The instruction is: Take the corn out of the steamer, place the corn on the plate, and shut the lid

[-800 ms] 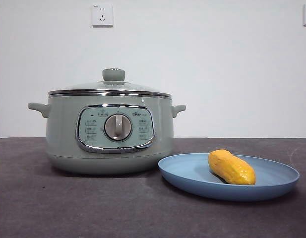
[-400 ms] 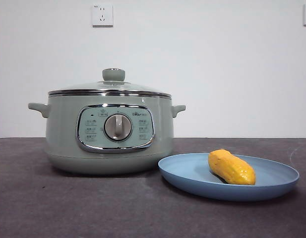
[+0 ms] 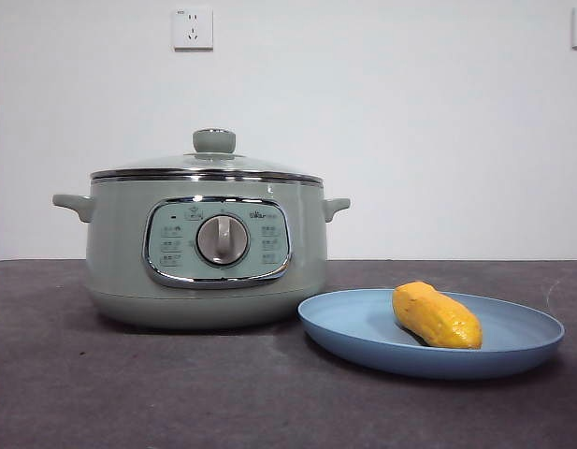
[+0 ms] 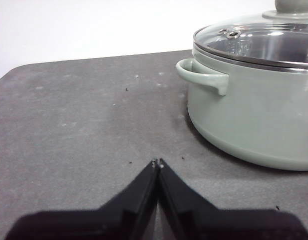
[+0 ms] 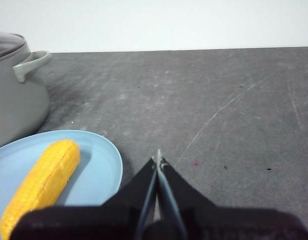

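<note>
Stubby yellow-orange corn (image 3: 436, 315) lying on wide light-blue plate (image 3: 363, 327), 4 o'clock from lidded sage-green steamer (image 3: 206, 248); left gripper (image 4: 157, 163) and right gripper (image 5: 158, 160) closed, empty.

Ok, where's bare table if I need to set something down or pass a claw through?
Bare tabletop lies on the steamer's handle side by the left claw, beyond the plate beside the right claw, and in front of both. It is crowded where the plate's rim meets the steamer, and around the corn.
</note>
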